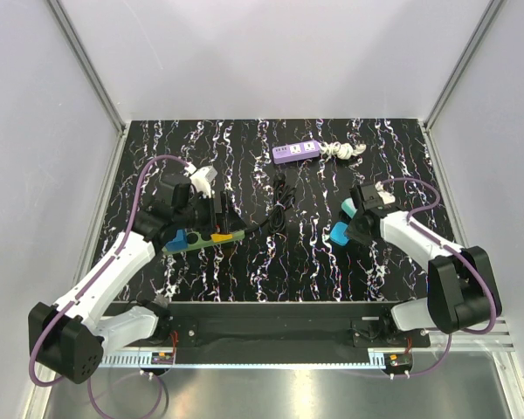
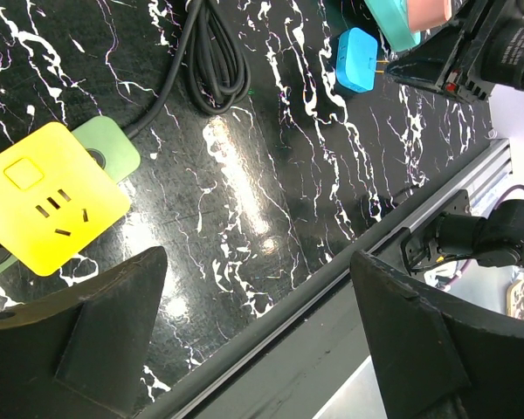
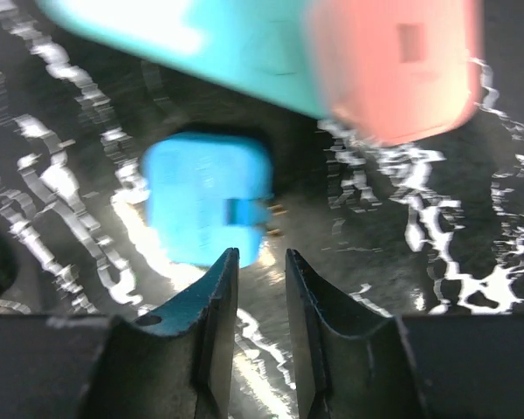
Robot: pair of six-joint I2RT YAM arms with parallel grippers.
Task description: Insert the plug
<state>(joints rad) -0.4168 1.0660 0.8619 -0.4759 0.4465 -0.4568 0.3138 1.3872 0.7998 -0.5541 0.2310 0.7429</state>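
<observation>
- Top external view: your small blue plastic plug [image 1: 339, 234] lies flat on the black, white-veined marble-pattern counter [image 1: 332, 271], right of centre, at the tip of the right gripper [image 1: 349, 223].
- In the right wrist view, your right jaws stand only a narrow slit apart with nothing between them. The plug sits just beyond their tips.
- A teal-and-pink power strip [image 3: 271, 52] lies just behind the plug, too blurred to show its sockets.
- Your left gripper [image 2: 258, 266] has its jaws spread wide and empty over bare counter.
- Beside it you see a yellow square socket block [image 2: 48, 205] sitting on a pale green power strip [image 2: 109, 148].
- A looped black cable [image 2: 214, 65] runs from the green strip's end.
- A purple power strip [image 1: 297, 152] with a bundled white cord [image 1: 345, 151] lies near the far edge, well apart from both arms.
</observation>
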